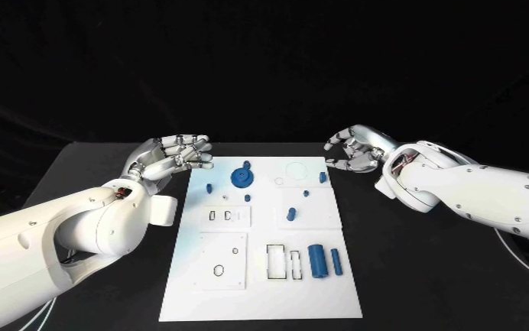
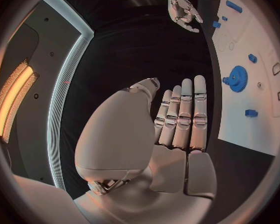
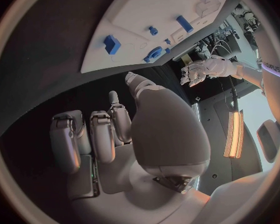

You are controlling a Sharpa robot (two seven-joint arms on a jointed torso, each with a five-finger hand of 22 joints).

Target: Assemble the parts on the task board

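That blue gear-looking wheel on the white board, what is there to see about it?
The blue gear is a round toothed wheel, plastic by its look, lying flat on the far left part of the white task board. In the left wrist view its teeth show round the rim, with a raised hub in the middle and a small knob of the same blue jutting at one side. Nothing holds it: the left hand hangs off the board's edge, apart from it, and the right hand is beyond the far right corner.

Materials and finishes
Task board (image 1: pixel 262 293): smooth matt white; parts (image 1: pixel 319 261): blue plastic; table (image 1: pixel 419 270): matt black; hands (image 1: pixel 174 155): silver metallic sheen.
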